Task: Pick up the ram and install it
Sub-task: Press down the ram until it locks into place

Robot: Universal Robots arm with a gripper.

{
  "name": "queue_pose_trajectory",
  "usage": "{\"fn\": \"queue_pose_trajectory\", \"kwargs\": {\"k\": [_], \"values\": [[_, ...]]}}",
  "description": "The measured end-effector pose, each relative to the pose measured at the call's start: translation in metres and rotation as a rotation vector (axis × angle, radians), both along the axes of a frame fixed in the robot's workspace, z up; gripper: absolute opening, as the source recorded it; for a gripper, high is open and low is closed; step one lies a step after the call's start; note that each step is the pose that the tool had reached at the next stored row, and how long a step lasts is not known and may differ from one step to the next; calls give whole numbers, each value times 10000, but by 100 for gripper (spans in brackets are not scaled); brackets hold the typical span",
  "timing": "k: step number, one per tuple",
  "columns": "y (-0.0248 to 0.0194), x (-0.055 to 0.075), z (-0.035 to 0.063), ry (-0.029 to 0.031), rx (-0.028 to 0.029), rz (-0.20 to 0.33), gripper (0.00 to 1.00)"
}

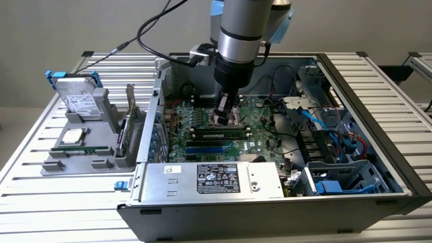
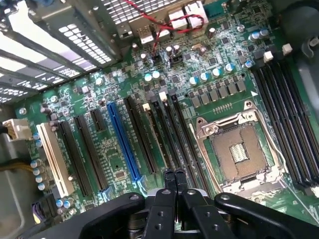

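So the arm is reaching down into the open PC case (image 1: 378,202) and its own wrist and cables block a good chunk of the motherboard (image 1: 202,124) behind it in the exterior view. The far corner of the case is dark and hard to read, and the wiring on the exterior view's right is a tangle of blue and red cables I can't sort out.

The gripper (image 1: 223,117) is closed, fingers (image 2: 169,181) pinched together with nothing between them as far as I can see. In the wrist view the tips sit low over the board, right by the ends of the black slots (image 2: 164,129) beside the CPU socket (image 2: 239,149), with the bright blue slot (image 2: 122,139) a little off to one side.

The ram (image 1: 217,134) is lying along a slot on the motherboard, just in front of the gripper tips toward the power supply (image 1: 209,179), close but not touching. Whether it's fully seated I can't tell.

Room is tight: drive cage (image 1: 337,177) on the exterior view's right, case wall and card brackets on the left, power supply box across the front. Outside the case, a gray parts tray (image 1: 101,126) holds a hard drive (image 1: 80,101) standing up and a CPU (image 1: 73,136) lying flat.
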State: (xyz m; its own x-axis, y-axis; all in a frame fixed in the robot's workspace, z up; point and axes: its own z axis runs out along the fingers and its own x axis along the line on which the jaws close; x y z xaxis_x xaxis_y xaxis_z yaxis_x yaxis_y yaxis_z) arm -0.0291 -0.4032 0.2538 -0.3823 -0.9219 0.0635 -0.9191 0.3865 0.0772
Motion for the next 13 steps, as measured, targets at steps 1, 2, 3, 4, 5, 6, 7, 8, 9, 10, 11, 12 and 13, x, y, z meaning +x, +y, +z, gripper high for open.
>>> {"fn": "queue_pose_trajectory", "kwargs": {"k": [1,2,3,4,5,6,7,8,9,10,11,12,13], "values": [[0,0,0,0,0,-154,10],[0,0,0,0,-1,-314,10],[0,0,0,0,0,-478,10],[0,0,0,0,-1,-643,10],[0,0,-1,0,0,-802,10],[0,0,-2,0,1,-960,10],[0,0,-2,0,1,-1112,10],[0,0,-3,0,0,-1255,10],[0,0,-4,0,-3,-1394,10],[0,0,-5,-1,-6,-1537,10],[0,0,-6,-1,-12,-1673,10],[0,0,-7,-1,-19,-1806,10],[0,0,-8,-2,-30,-1940,10]]}}
